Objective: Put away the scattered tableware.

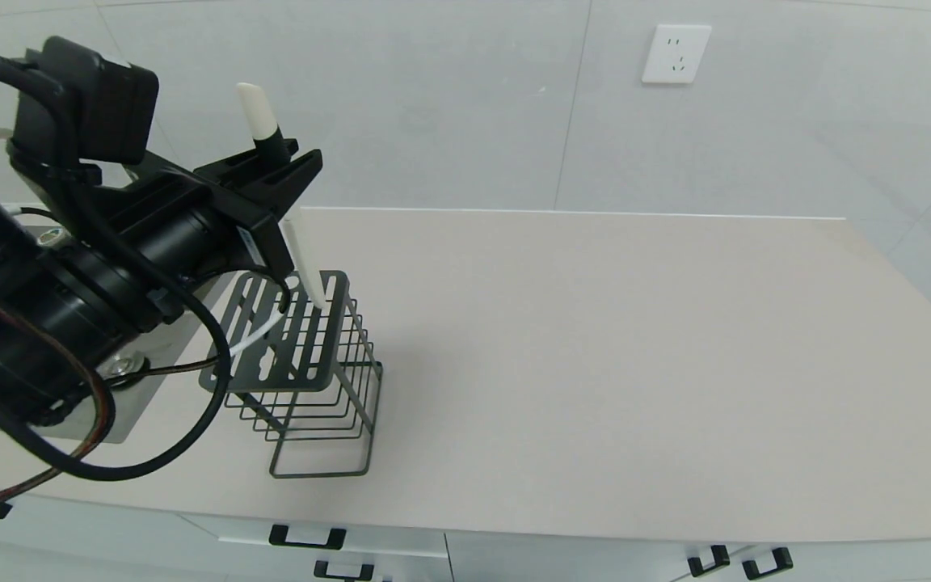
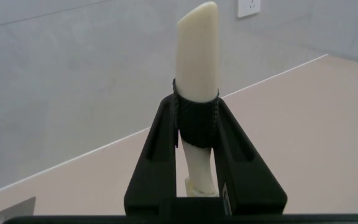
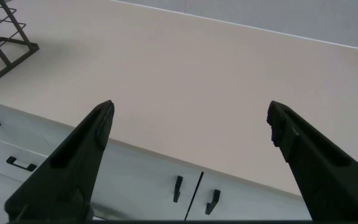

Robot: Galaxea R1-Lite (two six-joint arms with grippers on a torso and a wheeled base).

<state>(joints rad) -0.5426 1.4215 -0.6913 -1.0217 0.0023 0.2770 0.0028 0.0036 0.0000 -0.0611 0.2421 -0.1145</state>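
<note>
- The left gripper (image 1: 271, 166) is closed tight on a white utensil (image 1: 258, 113), its two black fingers pressed against a dark band around the shaft.
- Above the left gripper the utensil's rounded end stands up. Below it the shaft slants down, and its tip is at the slotted top plate of the dark wire rack (image 1: 312, 380).
- The rack stands on the table (image 1: 595, 364) directly beneath that gripper.
- The left wrist view shows the clamp closely: the left gripper (image 2: 197, 124) around the band, the utensil (image 2: 196, 56) rising past it, a wall socket (image 2: 248, 7) behind.
- The right wrist view shows the right gripper (image 3: 190, 109) wide open and holding nothing.
- Below the right gripper lie the table's (image 3: 197, 81) front edge and cabinet handles (image 3: 178, 186). The rack (image 3: 2, 37) is well off to its side.
</note>
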